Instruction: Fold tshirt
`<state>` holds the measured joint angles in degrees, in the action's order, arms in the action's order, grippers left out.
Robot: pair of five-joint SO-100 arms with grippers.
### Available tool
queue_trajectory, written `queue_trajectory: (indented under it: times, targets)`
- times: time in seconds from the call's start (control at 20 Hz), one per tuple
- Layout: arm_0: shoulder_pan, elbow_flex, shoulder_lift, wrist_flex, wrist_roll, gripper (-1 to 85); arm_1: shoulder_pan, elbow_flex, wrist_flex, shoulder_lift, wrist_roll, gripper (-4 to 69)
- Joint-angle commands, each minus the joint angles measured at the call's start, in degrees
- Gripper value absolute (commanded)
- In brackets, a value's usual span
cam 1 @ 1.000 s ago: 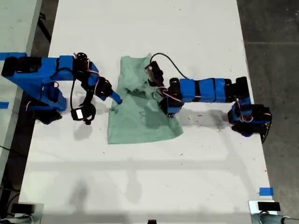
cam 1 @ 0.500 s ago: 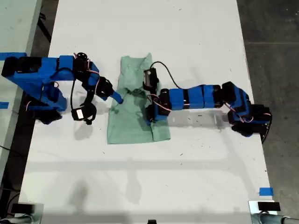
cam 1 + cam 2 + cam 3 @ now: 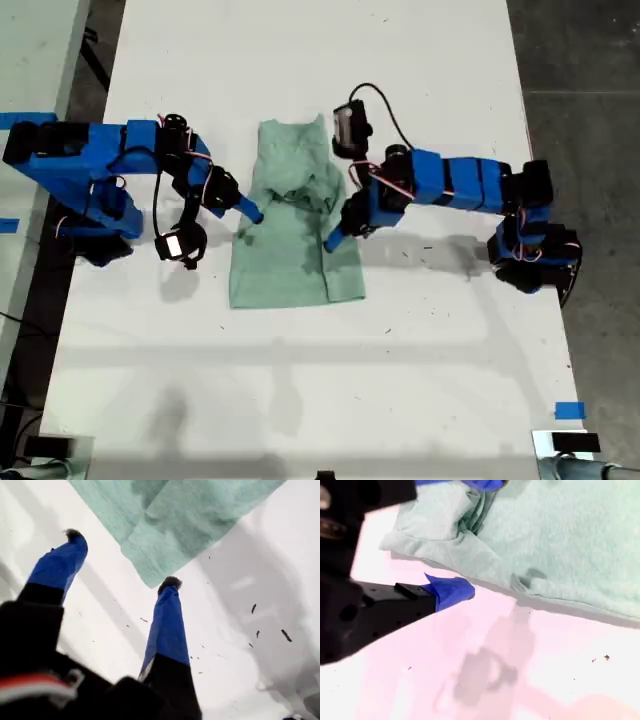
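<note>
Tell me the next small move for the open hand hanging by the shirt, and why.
Probably lower my first hand onto the tshirt corner just ahead of it. Its jaws stand open and empty above the table, and the shirt lies as a long narrow strip, so an end-to-end fold seems due.
</note>
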<state>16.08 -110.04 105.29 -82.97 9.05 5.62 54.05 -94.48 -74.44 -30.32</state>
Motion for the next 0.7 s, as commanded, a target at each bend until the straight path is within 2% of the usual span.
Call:
queue_trajectory:
  times: [0.0, 0.15, 0.3, 0.65]
  targets:
    - [-6.50, -0.53, 6.50, -0.26, -6.42, 32.8, 2.37, 4.83, -0.70, -10.99, -1.67, 30.0]
    - [-12.74, -6.59, 11.07, 2.72, -15.03, 30.4, 3.60, 9.23, -0.62, -12.04, -1.58, 28.8]
    - [-17.40, -7.21, 8.26, 4.57, -19.60, 30.5, 4.13, 9.84, -0.35, -11.16, -1.93, 28.1]
    - [-21.18, -7.03, -5.19, 12.48, -22.15, 30.4, 3.87, 10.63, 0.09, -10.55, -1.49, 27.6]
